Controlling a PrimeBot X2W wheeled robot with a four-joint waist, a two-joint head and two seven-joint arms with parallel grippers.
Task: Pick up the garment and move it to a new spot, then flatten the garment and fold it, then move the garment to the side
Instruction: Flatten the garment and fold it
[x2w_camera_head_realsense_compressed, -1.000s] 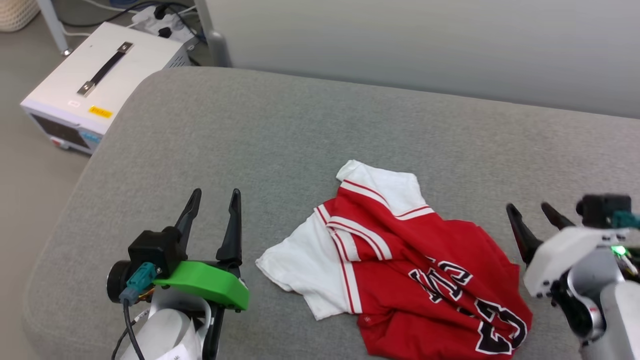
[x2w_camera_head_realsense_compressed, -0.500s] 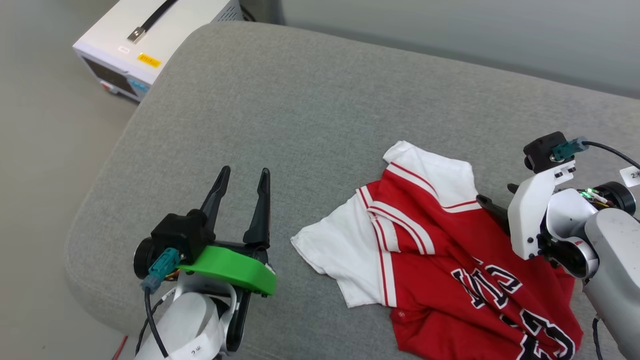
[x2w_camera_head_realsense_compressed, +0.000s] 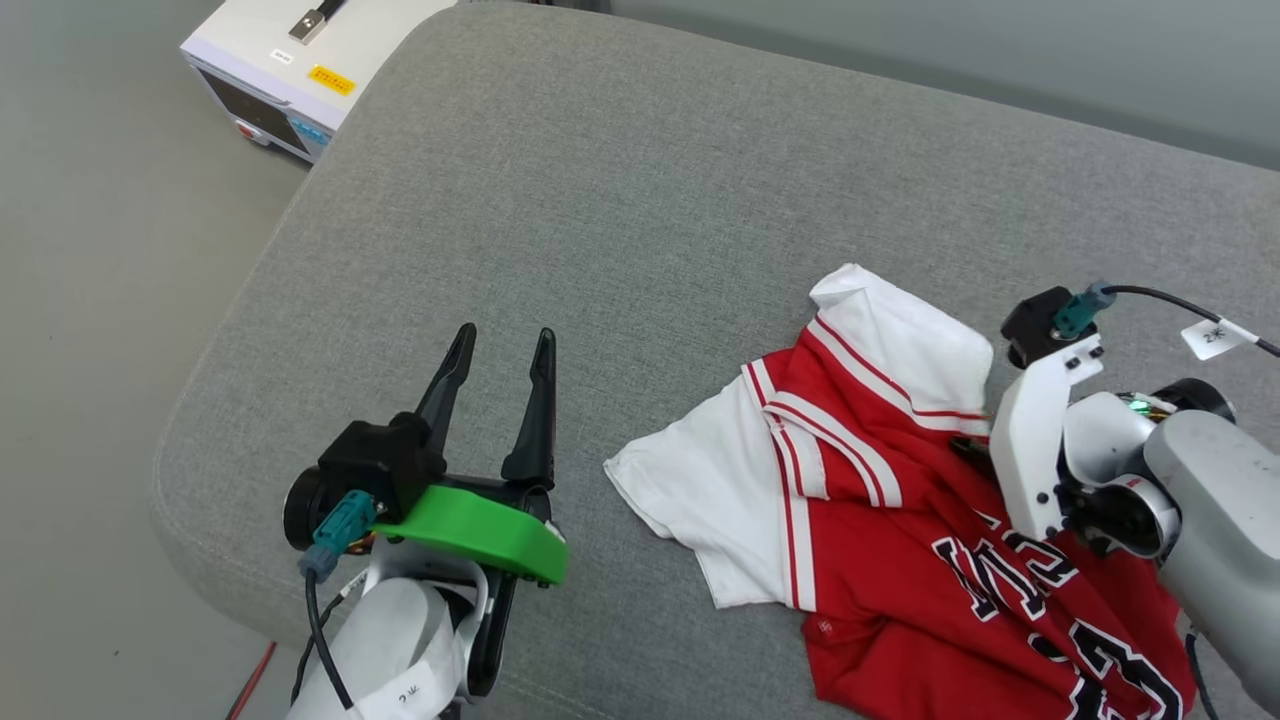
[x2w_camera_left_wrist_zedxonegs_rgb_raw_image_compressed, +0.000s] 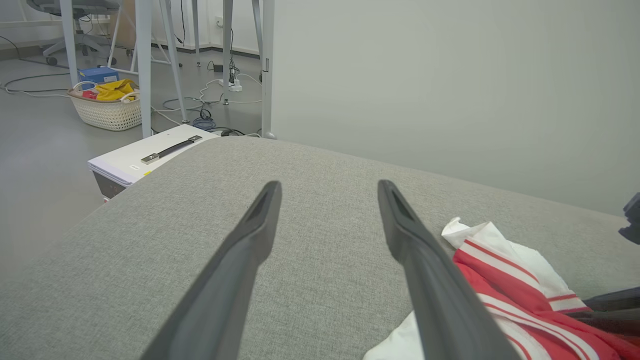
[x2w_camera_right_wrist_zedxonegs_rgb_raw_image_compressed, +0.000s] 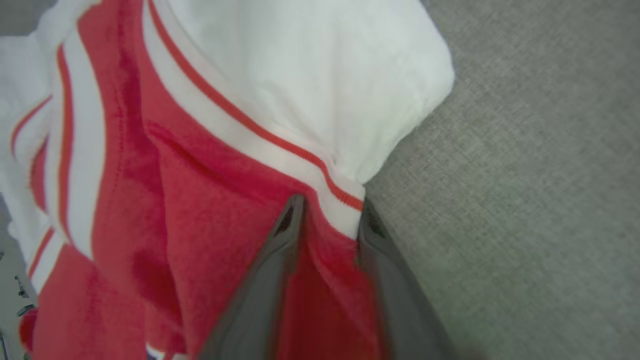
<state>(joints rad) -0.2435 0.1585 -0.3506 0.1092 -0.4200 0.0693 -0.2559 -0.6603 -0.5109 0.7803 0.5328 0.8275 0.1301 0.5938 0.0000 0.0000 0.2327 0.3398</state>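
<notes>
On the grey cushion (x2w_camera_head_realsense_compressed: 600, 200), toward its front right: crumpled garment (x2w_camera_head_realsense_compressed: 880, 520), between the right gripper's closing fingers.
Nearest, left gripper (x2w_camera_head_realsense_compressed: 505, 333) spread wide, empty, hovering near a white sleeve (x2w_camera_head_realsense_compressed: 690, 490). Further in, right fingers (x2w_camera_right_wrist_zedxonegs_rgb_raw_image_compressed: 280, 250) closing on a fold at the red-and-white sleeve seam. Probably light, limp, quick to bunch; best taken at seams or shoulders, not mid-cloth. Beyond the far corner, a white box (x2w_camera_head_realsense_compressed: 290, 50) on the floor (x2w_camera_head_realsense_compressed: 100, 250).

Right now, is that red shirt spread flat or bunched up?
Bunched up. The shirt lies crumpled on the grey cushion, a white sleeve folded over its red body; the right gripper is closing on a fold beside it.
</notes>
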